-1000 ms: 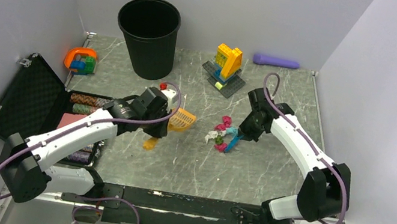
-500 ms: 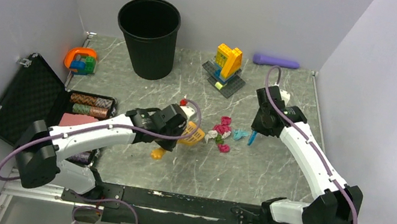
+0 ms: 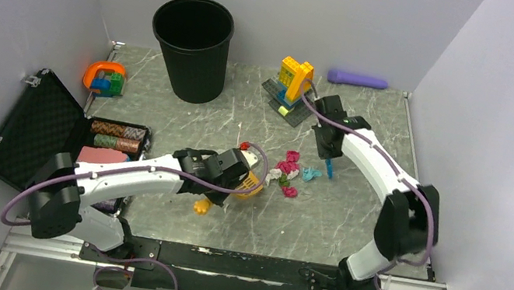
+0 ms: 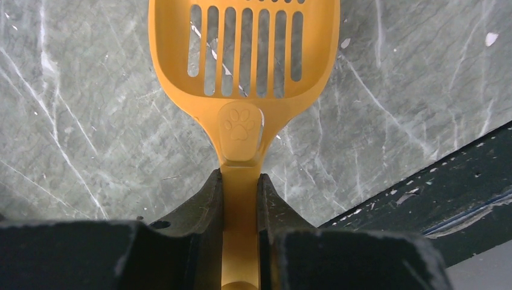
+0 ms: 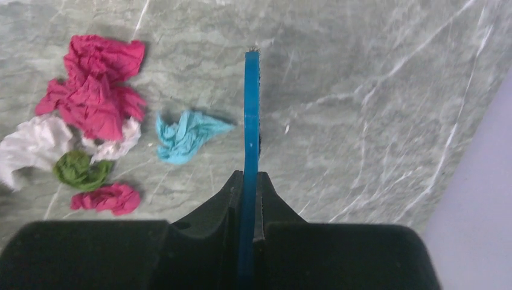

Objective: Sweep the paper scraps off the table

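The paper scraps (image 3: 287,171) lie in a loose cluster mid-table on the table (image 3: 352,216). The right wrist view shows magenta wads (image 5: 96,90), a teal one (image 5: 184,134), a white one (image 5: 30,145) and a green one (image 5: 78,169). My left gripper (image 3: 237,175) is shut on the handle of the orange slotted scoop (image 4: 241,60), whose head lies just left of the cluster (image 3: 252,184). My right gripper (image 3: 330,151) is shut on a thin blue flat tool (image 5: 250,109), just right of the teal wad.
A black bin (image 3: 191,47) stands at the back left. The yellow-and-blue brick build (image 3: 293,84) and a purple cylinder (image 3: 358,79) sit at the back. An open black case (image 3: 43,129) with rolls lies at the left, with an orange toy (image 3: 105,78) behind it.
My left arm has carried the scoop right and nearer, up to the left side of the scraps. My right arm has drawn the blue tool off the pile to its right side.
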